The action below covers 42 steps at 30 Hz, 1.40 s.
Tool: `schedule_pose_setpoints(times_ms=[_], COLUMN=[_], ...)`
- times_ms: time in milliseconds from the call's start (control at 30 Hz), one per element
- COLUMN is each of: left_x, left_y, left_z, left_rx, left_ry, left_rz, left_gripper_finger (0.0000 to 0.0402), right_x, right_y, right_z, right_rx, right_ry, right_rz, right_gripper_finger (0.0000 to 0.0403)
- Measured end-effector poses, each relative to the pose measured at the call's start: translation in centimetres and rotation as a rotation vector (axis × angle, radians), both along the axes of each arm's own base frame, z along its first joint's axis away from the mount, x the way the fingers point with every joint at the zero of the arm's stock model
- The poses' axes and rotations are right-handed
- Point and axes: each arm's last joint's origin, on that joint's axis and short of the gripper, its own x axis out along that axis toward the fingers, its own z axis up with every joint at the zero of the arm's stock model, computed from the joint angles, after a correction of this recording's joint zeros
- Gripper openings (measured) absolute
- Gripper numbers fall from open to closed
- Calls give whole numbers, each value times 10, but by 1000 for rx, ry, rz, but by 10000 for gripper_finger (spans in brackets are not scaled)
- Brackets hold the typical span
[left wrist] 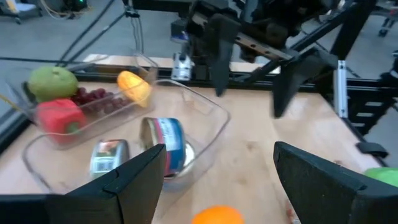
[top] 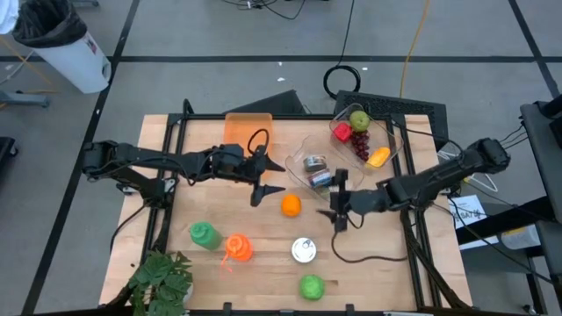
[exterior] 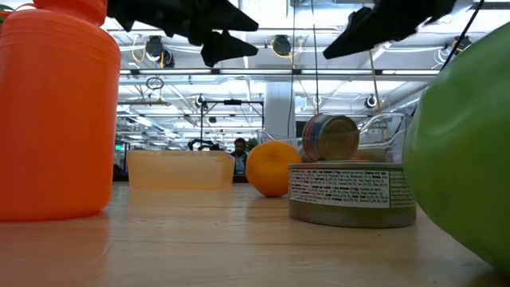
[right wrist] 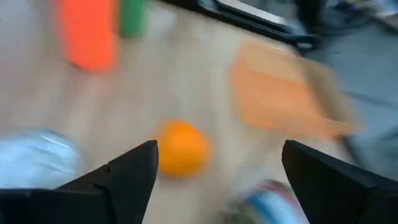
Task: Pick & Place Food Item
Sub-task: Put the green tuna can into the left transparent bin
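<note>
The orange (top: 291,205) is sitting on the surface (top: 263,263) near its middle, untouched; it is lying between the two hands. The left hand (top: 266,190) is hanging just beside it toward the left edge, fingers spread and holding nothing; the right hand (top: 340,213) is hovering just beside it toward the right edge, fingers also apart and empty. In the right wrist view the orange (right wrist: 181,148) is showing between the dark fingers (right wrist: 127,177), though that picture is smeared, so the gap to it is hard to judge.

A clear tray (top: 303,162) is resting behind the orange, toward the far edge, carrying two cans (top: 316,163); a second clear tray (top: 395,145) near the far right corner is holding an apple (top: 358,120), a red pepper (top: 341,132), grapes (top: 361,147) and a yellow piece (top: 378,157). An orange bin (top: 248,129) is standing at the far edge; a tin (top: 304,250), an orange bottle (top: 237,248), a green bottle (top: 204,233) and a green fruit (top: 312,286) are lying toward the near edge; a plant (top: 162,279) is occupying the near left corner.
</note>
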Motion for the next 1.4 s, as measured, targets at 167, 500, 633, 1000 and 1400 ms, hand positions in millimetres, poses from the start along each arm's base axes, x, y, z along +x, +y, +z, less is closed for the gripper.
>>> schedule_pose_setpoints(times_ms=[167,500,633,1000,1400], left_x=[1,37,57,83,81], left_y=[-12,-88,-114,-156,-145], left_z=[-1,-58,-77,-110,-115], left_rx=[-46,-155,-226,-116,-216], left_ry=[7,209,297,524,582], left_rz=[-27,-99,-105,168,313], left_gripper_finger=[305,306,305,278,250], right_x=[-3,-11,-12,-11,-11], right_y=[15,33,34,34,36], right_z=[2,6,6,7,7], right_rx=[167,298,316,325,331], right_ry=[-39,-74,-73,-97,-113], right_rz=[10,32,25,23,36], right_gripper_finger=[325,325,325,325,325])
